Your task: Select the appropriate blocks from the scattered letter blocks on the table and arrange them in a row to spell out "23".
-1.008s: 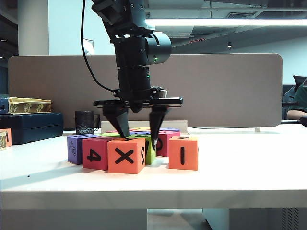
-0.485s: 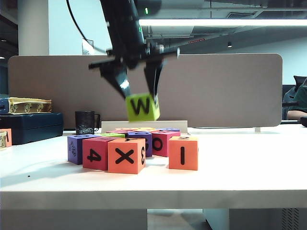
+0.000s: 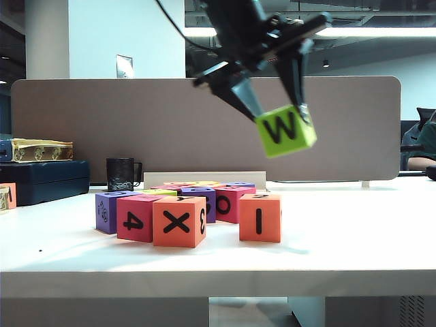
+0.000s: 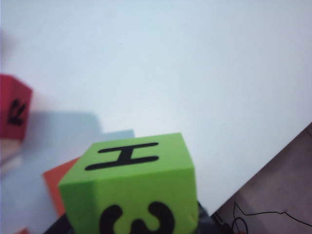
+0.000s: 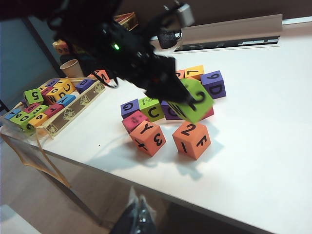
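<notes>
Green block aloft, carried right of the pile

The orange block (image 3: 259, 216) topped with a 2 stands on the tabletop (image 3: 354, 238); the left pincer (image 3: 276, 102) clamps the green block (image 3: 286, 131) high above, to its right; set it down just right of that cube, 3 facing up; right pincer shut, holding nothing.

Brown partition panel (image 3: 122, 129) spans rear of desk. Black mug (image 3: 120, 174) in front, dark case (image 3: 44, 180) w/ patterned box (image 3: 37, 150) on top, far left. Ceiling strip light (image 3: 381, 32) on.
</notes>
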You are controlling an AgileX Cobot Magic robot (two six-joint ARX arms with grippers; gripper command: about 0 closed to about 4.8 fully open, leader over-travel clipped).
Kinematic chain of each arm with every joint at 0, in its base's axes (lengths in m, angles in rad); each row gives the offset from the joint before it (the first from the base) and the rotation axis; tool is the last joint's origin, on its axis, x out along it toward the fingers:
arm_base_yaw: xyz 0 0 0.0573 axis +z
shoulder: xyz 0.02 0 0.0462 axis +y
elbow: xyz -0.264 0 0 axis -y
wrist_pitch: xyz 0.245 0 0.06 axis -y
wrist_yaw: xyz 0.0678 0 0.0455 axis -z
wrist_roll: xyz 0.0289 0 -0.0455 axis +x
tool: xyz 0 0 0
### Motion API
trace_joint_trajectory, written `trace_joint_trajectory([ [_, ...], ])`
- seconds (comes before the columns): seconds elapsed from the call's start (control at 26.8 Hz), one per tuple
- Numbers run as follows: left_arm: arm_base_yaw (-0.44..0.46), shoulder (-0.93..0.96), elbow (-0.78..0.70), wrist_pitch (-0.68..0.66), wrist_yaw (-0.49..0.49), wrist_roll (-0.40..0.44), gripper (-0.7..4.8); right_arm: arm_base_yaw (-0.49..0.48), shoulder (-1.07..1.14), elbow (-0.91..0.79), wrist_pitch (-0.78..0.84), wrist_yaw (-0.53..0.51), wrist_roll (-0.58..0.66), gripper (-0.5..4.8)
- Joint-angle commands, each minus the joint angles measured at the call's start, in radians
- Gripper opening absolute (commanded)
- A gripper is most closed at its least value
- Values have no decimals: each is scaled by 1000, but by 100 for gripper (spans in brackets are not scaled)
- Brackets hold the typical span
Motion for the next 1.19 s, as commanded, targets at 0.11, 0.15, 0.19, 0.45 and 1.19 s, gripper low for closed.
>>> trace_joint_trajectory([
  [0.11, -37, 58, 2, 90, 1, 52, 229, 0, -11, 3, 11, 1, -3, -1],
  [0.15, -45, 69, 2, 93, 1, 74, 229, 0, -11, 3, 14, 1, -3, -1],
  [0.19, -49, 80, 2, 96, 1, 90, 229, 0, -10, 3, 14, 1, -3, -1],
  [0.45, -67, 174, 2, 109, 0, 134, 229, -1, -10, 3, 17, 1, -3, -1],
  [1.19, -53, 211, 2, 61, -132, 129, 229, -1, -11, 3, 17, 1, -3, -1],
])
